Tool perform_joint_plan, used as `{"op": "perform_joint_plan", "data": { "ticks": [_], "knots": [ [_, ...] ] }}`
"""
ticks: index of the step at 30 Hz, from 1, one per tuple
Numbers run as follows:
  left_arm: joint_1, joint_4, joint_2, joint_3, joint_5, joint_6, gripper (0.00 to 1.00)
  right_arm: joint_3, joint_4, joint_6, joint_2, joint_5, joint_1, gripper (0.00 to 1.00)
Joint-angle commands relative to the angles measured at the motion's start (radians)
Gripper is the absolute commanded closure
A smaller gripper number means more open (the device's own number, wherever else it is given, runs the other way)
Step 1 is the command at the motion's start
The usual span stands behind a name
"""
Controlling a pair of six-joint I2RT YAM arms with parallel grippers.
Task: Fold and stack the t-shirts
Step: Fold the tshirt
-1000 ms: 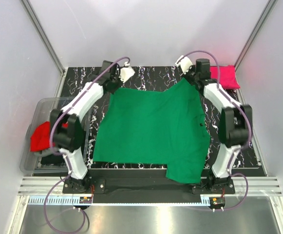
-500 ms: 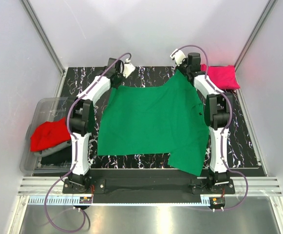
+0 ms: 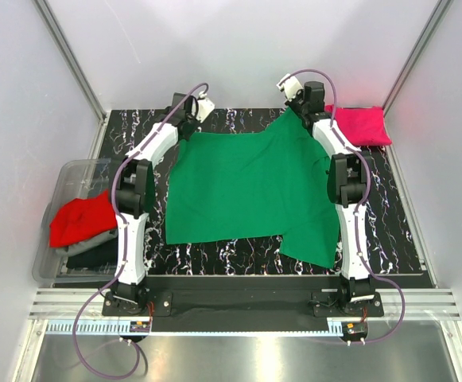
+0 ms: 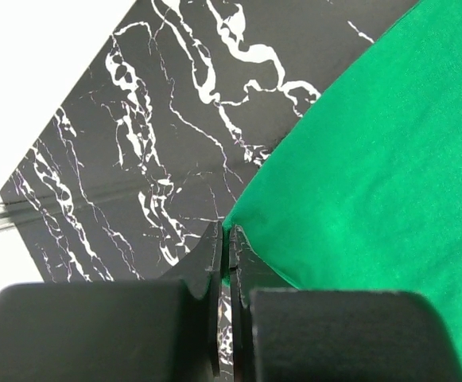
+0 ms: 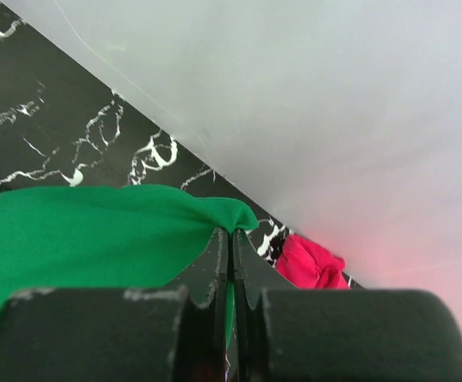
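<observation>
A bright green t-shirt [image 3: 250,191] lies spread over the black marbled table [image 3: 238,255]. My left gripper [image 3: 189,127] is shut on its far left corner; in the left wrist view its fingertips [image 4: 229,239] pinch the green edge [image 4: 358,183]. At the far right my right gripper [image 3: 298,107] is shut on the other far corner, the cloth [image 5: 135,231] bunched between its fingertips [image 5: 231,239]. A magenta-pink t-shirt [image 3: 359,125] sits folded at the table's far right corner and shows again as a pink t-shirt [image 5: 310,267] in the right wrist view. A red t-shirt [image 3: 79,221] lies over darker ones in the bin.
A clear plastic bin [image 3: 60,183] stands at the table's left edge, holding the red shirt over grey and black cloth [image 3: 91,251]. White walls close in the back and sides. A sleeve [image 3: 310,243] hangs toward the near right edge.
Both arms have stretched toward the back wall, dragging the green shirt away from the near edge. Its near hem and sleeve no longer hang over the front of the table.
</observation>
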Motion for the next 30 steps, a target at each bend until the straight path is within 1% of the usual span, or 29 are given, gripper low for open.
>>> {"op": "perform_joint_plan", "data": {
  "ticks": [1,5,11,14,20,24,30],
  "knots": [
    [-0.002,0.094,-0.008,0.05,-0.012,0.009,1.0,0.037,0.014,0.009,-0.022,0.04,-0.007,1.0],
    [0.0,0.137,-0.012,0.06,0.017,0.051,1.0,-0.001,0.012,-0.004,-0.058,0.044,-0.024,1.0],
    [0.0,0.148,-0.031,0.06,0.02,0.078,1.0,-0.097,0.014,-0.004,-0.143,0.041,-0.048,1.0],
    [0.001,0.148,-0.064,0.026,0.038,0.092,1.0,-0.171,0.015,-0.004,-0.201,0.029,-0.053,1.0],
    [0.001,0.147,-0.166,-0.126,0.092,0.117,1.0,-0.326,0.032,-0.006,-0.324,0.006,-0.054,1.0],
    [0.003,0.144,-0.215,-0.184,0.098,0.12,1.0,-0.406,0.038,0.006,-0.397,0.001,-0.053,1.0],
    [0.007,0.141,-0.246,-0.194,0.127,0.124,1.0,-0.503,0.038,0.008,-0.479,0.003,-0.053,1.0]
  ]
}}
